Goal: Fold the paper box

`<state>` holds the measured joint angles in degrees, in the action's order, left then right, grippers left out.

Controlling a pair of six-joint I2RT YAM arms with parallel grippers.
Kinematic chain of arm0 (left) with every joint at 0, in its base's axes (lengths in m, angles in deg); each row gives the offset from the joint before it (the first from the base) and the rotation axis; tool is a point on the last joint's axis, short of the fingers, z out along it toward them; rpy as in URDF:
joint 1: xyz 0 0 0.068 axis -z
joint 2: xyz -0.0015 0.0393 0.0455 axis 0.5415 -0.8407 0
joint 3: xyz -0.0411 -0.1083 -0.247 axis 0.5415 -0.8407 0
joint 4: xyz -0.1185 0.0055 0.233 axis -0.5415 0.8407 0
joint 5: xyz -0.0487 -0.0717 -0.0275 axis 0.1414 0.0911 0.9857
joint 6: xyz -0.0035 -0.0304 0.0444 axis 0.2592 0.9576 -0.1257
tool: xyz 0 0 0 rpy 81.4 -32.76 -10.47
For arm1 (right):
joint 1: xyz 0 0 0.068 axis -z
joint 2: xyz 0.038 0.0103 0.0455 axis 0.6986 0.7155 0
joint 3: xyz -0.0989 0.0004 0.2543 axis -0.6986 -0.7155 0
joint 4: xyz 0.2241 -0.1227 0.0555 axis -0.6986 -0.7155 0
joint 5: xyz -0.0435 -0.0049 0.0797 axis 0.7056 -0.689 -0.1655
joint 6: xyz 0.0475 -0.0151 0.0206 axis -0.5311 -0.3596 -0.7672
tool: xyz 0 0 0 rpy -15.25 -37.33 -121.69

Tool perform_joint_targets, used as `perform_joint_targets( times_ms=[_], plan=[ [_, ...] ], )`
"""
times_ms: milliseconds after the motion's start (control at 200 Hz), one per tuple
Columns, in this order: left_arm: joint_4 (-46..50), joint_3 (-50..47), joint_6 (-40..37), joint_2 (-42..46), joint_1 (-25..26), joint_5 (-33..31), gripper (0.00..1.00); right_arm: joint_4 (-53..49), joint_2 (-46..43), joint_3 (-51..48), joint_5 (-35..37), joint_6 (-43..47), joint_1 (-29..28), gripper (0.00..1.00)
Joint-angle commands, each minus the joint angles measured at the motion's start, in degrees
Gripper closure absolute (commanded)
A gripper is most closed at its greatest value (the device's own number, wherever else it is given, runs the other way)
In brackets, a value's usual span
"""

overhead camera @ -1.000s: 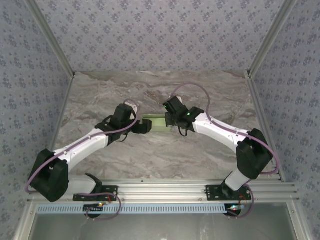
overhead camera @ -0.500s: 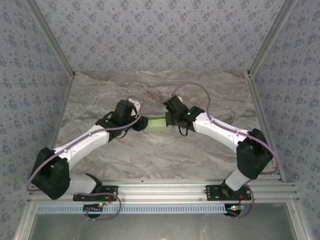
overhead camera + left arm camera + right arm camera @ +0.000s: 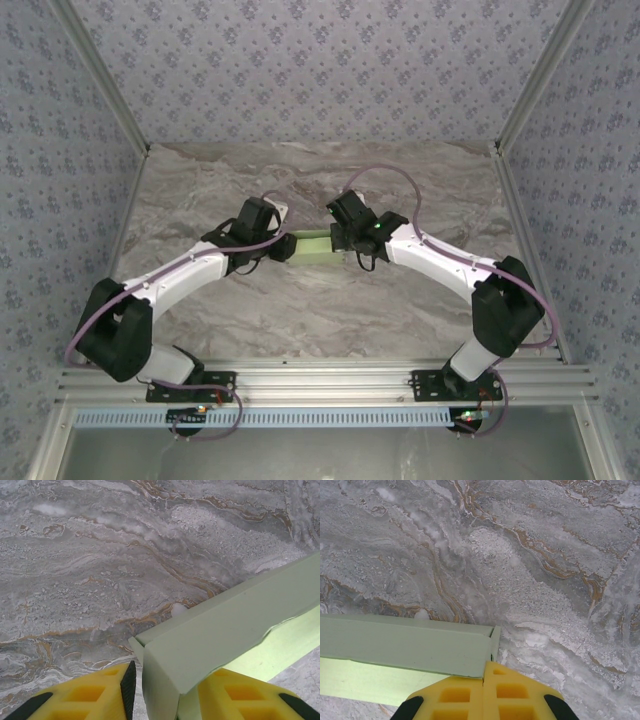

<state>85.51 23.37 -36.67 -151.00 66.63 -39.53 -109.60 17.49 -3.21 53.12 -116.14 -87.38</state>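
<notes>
The paper box (image 3: 312,243), pale green card with folded walls, lies at the table's centre between both grippers. In the left wrist view its left end (image 3: 225,630) stands between the yellow fingers of my left gripper (image 3: 169,672). The jaws are narrow but open, and a thin strip of table shows between the left pad (image 3: 128,682) and the card. From above, my left gripper (image 3: 283,250) sits at the box's left end and my right gripper (image 3: 335,243) at its right end. My right gripper (image 3: 484,672) is shut, pinching the box's right end corner (image 3: 405,650).
The marble table (image 3: 320,310) is walled by patterned panels at the back and both sides. An aluminium rail (image 3: 320,380) with the arm bases runs along the near edge. A purple cable (image 3: 385,175) loops above the right wrist.
My left gripper has pushed right and a little farther back onto the box's left end, and its jaws have narrowed from wide open. The right arm has not moved.
</notes>
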Motion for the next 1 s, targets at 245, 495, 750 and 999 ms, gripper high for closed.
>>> perform_joint_targets(
  times_ms=[245, 495, 750, 999],
  plan=[
    [3.3, 2.8, 0.7, 1.0, -0.2, -2.7, 0.42, -1.9, 1.3, 1.5, -0.3, -1.1, 0.2, 0.96],
    [3.3, 2.8, 1.9, 1.3, -0.2, -3.5, 0.45, -2.0, 1.2, 1.5, -0.1, -1.2, 0.1, 0.96],
    [3.4, 2.8, 2.1, 1.4, -0.1, -3.6, 0.58, -2.1, 1.2, 1.4, 0.0, -1.3, 0.0, 0.96],
    [4.0, 3.4, 2.2, 1.6, 0.0, -4.6, 0.66, -2.1, 1.5, 1.4, 0.0, -1.5, -0.1, 0.96]
  ],
)
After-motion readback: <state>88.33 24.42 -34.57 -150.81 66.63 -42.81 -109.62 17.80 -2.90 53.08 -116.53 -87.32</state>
